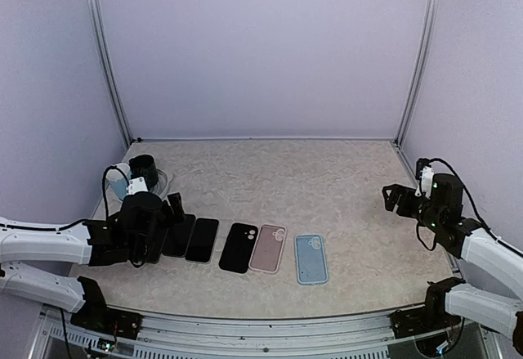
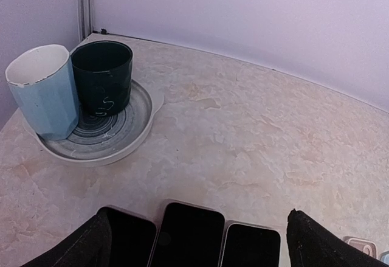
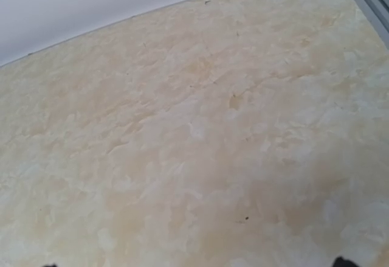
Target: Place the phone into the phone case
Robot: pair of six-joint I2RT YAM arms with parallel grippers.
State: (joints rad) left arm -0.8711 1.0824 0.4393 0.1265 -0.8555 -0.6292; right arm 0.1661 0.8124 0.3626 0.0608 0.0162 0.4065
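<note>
from above, three dark phones lie side by side at the left, the middle phone [image 1: 178, 236] in plain view. a black case [image 1: 239, 247], a pink case [image 1: 268, 248] and a blue case [image 1: 311, 258] lie in a row beside them, all seemingly empty. the left gripper [image 1: 159, 216] hovers over the phones and the right gripper [image 1: 395, 198] is well apart.

at the left wrist, the fingers [image 2: 85, 246] are spread wide above the phones, grasping nothing.

at the right wrist, bare table [image 3: 194, 127] shows; the tips are released.

nothing is done yet: picking and seating remain.
</note>
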